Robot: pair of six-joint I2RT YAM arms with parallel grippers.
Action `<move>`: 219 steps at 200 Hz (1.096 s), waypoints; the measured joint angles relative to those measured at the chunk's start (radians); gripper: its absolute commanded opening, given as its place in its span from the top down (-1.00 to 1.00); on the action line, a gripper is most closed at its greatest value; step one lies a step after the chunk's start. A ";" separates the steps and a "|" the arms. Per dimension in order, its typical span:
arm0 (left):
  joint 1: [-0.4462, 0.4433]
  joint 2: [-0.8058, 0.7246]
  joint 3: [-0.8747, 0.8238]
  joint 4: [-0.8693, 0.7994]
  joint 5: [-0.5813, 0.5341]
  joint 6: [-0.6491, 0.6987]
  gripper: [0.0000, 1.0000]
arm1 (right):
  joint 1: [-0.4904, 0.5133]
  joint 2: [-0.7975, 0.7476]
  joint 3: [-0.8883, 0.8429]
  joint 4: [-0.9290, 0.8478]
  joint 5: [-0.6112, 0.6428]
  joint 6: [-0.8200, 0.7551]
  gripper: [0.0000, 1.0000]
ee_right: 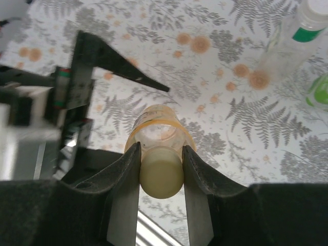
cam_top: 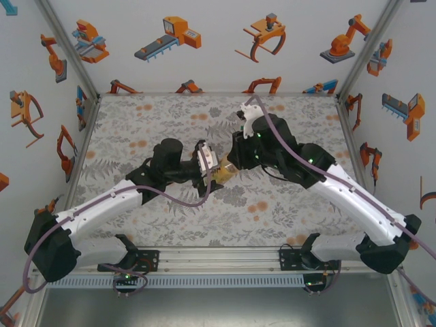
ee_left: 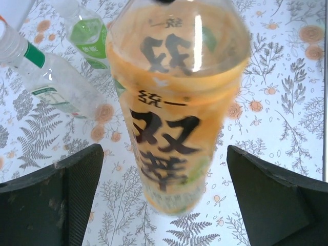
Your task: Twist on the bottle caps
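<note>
Pale yellow round plastic screw cap: pinched between the two fingers of the right gripper, jaws closed firmly on its sides. Cap sits at the mouth of the taller clear plastic bottle with yellow-orange contents and a label; bottle shoulder shows just beyond it.

Left gripper: jaws spread wide, one finger on each side of the orange bottle's body, both apart from it, no contact. Overhead view puts the bottle mid-table between the two wrists, tilted. Its base is clear of the grey fern-and-flower tablecloth.

Slim colourless bottle with a green neck band and short green-tinted bottle lie side by side further off, well clear of both arms. Their cap state is not legible here.

Step in hand, as judged: setting down the orange bottle, right arm carrying it by this cap, left arm having let go.

Next move calls for: right arm lowering the bottle to stand on the table, so the cap can be let go without the bottle dropping.
</note>
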 measured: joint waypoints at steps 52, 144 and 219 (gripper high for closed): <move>0.000 -0.068 -0.038 -0.003 -0.071 -0.004 -0.95 | -0.115 0.169 0.007 0.014 0.032 -0.102 0.70; 0.002 -0.157 -0.080 -0.040 -0.127 -0.008 -0.95 | -0.278 0.358 0.091 0.074 0.035 -0.214 0.70; 0.002 -0.158 -0.088 -0.044 -0.130 -0.015 -0.95 | -0.285 0.385 0.098 0.089 0.026 -0.232 0.30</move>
